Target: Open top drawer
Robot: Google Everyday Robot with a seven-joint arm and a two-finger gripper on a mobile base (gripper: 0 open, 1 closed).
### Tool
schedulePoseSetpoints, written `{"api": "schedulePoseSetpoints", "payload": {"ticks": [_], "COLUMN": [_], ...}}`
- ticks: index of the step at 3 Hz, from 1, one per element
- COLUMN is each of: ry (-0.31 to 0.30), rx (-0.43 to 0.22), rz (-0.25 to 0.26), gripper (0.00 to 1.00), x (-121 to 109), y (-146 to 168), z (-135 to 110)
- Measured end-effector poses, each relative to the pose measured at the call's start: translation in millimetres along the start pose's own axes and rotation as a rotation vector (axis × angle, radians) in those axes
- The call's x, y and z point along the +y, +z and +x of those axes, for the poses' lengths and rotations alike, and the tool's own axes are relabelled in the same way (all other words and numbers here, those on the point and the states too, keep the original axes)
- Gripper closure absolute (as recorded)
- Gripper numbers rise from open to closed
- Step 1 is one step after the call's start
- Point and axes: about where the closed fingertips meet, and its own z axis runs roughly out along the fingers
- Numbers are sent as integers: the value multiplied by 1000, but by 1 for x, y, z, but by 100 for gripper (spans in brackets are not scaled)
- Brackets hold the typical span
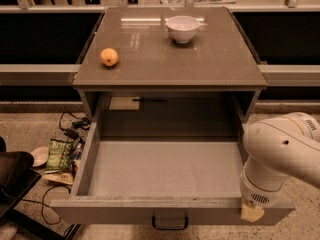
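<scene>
1. Drawer position: the top drawer [165, 169] is seen drawn far out from under the cabinet top [210, 59], its long axis running left to right, its handle [170, 223] at front centre.
2. The gripper [252, 212] is placed at the front panel's right end, right of the handle; whether it is open or closed cannot be told.
3. Little further pull is judged necessary.

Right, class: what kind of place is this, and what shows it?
Probably a robot test lab: a white robot arm, its gripper at the front right corner of the open top drawer, loose cables on the floor, and a bowl and orange fruit set out on the cabinet.
</scene>
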Motion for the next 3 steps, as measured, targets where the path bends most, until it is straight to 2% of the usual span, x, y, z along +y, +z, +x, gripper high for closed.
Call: {"api": "schedulePoseSetpoints", "payload": {"ticks": [1, 2, 3], "ry": [18, 18, 18], "rx": [29, 29, 30], "rz": [-2, -2, -3], "gripper": [100, 81, 58], "x": [18, 18, 18], "y": [-6, -5, -5], "z": [3, 3, 4]}}
